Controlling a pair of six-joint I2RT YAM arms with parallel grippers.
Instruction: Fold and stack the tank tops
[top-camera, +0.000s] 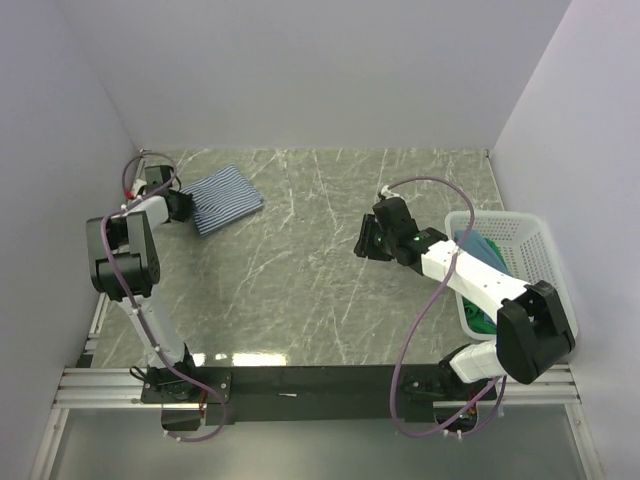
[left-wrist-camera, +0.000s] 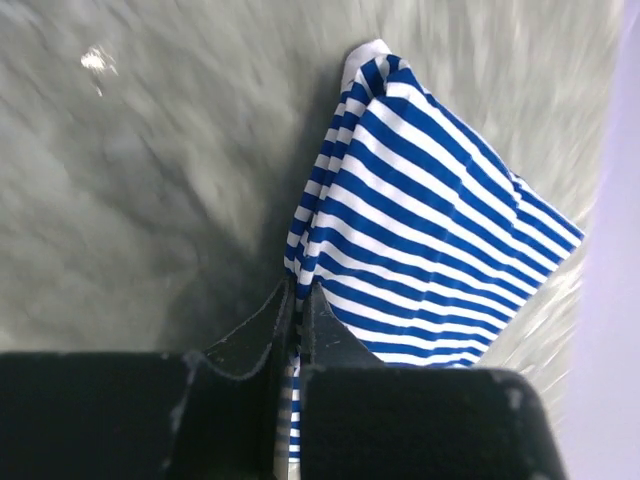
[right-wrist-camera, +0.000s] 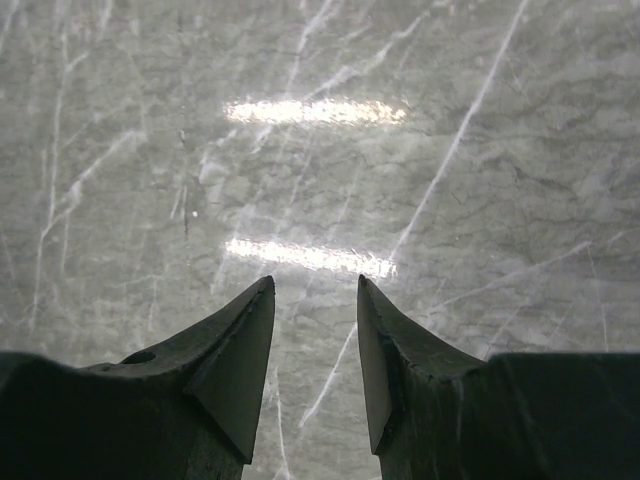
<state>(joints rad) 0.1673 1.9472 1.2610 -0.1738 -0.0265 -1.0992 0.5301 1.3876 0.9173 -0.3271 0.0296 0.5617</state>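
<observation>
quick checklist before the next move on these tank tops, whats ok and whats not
1. Left gripper shut on the striped top: ok, a side edge is pinched between its fingers.
2. Striped top folded small: ok, it lies as a compact shape at the far left of the table.
3. Right gripper open and empty: ok, only bare table under it.
4. Teal top and green top out of the basket: not ok, both are in it.
5. Stack started: not ok, nothing lies on the striped top.
</observation>
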